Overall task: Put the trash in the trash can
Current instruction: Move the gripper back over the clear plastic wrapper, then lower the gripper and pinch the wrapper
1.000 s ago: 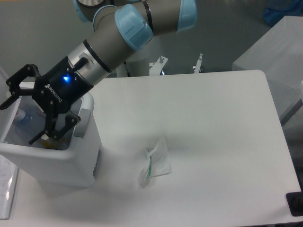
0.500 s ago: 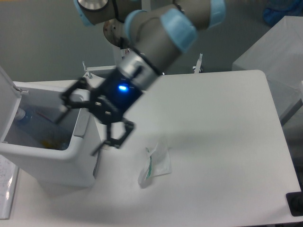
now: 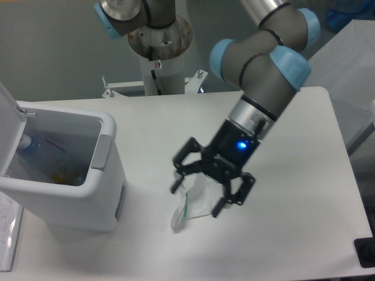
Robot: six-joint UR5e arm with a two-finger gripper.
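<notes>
The crumpled clear wrapper with a green streak lies on the white table near the front middle. My gripper hangs right over it, open, its black fingers spread on either side of the wrapper's upper part. The white trash can stands at the left with its lid up and a grey tab on its right rim. The clear plastic bottle lies inside the can, partly hidden by the wall.
The table is white with a rounded far right corner. A grey box stands beyond its right edge. The arm's base rises behind the table. A small black object sits at the front right corner.
My gripper has swung from over the trash can rightward across the table and now sits over the wrapper, still open. The wrapper has not moved.
</notes>
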